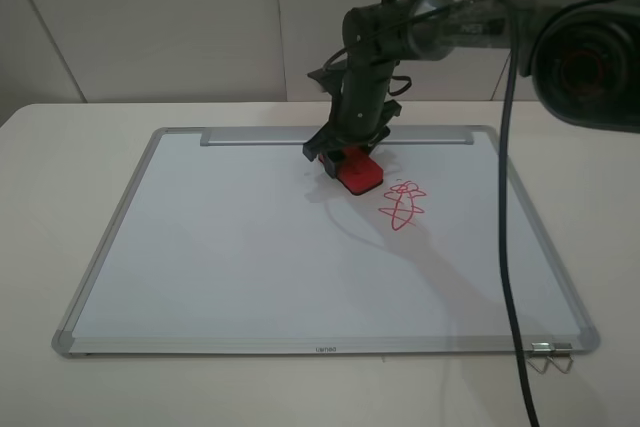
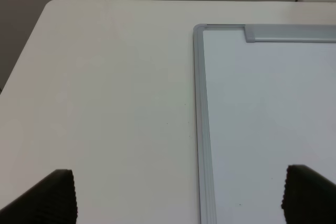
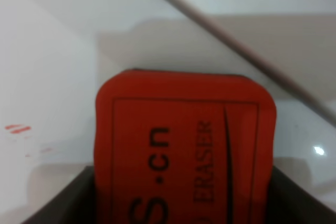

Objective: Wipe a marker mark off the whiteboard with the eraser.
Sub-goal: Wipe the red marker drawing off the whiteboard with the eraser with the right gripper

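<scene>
Whiteboard (image 1: 250,257) (image 2: 262,119): large white rectangle in a silver-grey frame with grey corner caps, lying flat on the pale table (image 1: 60,147) (image 2: 115,87); small lettering sits on the near frame

Tray strip (image 1: 250,136) (image 2: 291,32): silver bar along the far edge of the board

Eraser (image 1: 360,173) (image 3: 184,140): small red oblong block with rounded corners, black lettering and a thin black outline on its top; it sits on the far middle of the board, just near of the tray strip, tilted, with its near end down at the white surface

Marker mark: the whole figure shows in one view; two short red dashes (image 3: 17,128) and a faint pinkish smear lie on the white just beside the eraser, and I cannot tell whether they belong to it

Left gripper (image 2: 181,198): jaws spread wide with nothing between them, hanging over the board's left frame edge, one dark ribbed fingertip (image 2: 58,195) above the table and the other above the white surface

Right gripper (image 1: 348,159): black, reaching in from the far right, jaws clamped on the two long sides of the eraser, the block's end sticking out past the tips

Red scribble (image 1: 403,204): crossing loops, near and right of the eraser, apart from it

Metal clip (image 1: 552,352): at the board's near right corner
</scene>
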Controlling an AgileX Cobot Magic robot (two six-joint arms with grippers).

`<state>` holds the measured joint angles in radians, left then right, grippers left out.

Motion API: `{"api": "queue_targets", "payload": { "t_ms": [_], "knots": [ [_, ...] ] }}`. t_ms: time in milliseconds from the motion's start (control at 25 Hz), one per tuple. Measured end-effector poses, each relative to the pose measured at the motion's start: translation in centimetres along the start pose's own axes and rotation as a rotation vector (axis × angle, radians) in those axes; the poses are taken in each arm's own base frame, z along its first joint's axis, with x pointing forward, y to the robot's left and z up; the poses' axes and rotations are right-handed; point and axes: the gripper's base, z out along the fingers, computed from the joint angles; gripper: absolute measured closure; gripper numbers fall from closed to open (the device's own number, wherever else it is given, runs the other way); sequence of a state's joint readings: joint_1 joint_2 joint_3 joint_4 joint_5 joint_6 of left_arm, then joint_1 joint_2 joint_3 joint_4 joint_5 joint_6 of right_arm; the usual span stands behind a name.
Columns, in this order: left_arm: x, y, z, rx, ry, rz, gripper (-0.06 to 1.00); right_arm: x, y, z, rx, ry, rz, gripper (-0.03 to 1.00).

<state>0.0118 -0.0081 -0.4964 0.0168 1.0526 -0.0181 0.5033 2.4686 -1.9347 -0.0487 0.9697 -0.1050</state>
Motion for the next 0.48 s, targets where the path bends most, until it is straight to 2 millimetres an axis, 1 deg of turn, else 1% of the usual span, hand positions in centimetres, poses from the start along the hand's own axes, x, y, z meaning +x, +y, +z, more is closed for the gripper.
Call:
{"api": "queue_targets", "payload": {
  "t_ms": [120, 240, 400, 480],
  "knots": [
    [0.0, 0.0, 0.0, 0.000, 0.000, 0.000, 0.17, -0.3, 2.0, 0.0, -0.014, -0.014, -0.032, 0.47],
    [0.0, 0.0, 0.0, 0.000, 0.000, 0.000, 0.17, -0.6, 4.4, -0.1, -0.031, -0.024, -0.072, 0.47],
    [0.0, 0.0, 0.0, 0.000, 0.000, 0.000, 0.17, -0.6, 7.9, -0.3, -0.044, -0.027, -0.143, 0.47],
    [0.0, 0.0, 0.0, 0.000, 0.000, 0.000, 0.17, -0.5, 10.1, -0.4, -0.053, -0.028, -0.186, 0.47]
  ]
}}
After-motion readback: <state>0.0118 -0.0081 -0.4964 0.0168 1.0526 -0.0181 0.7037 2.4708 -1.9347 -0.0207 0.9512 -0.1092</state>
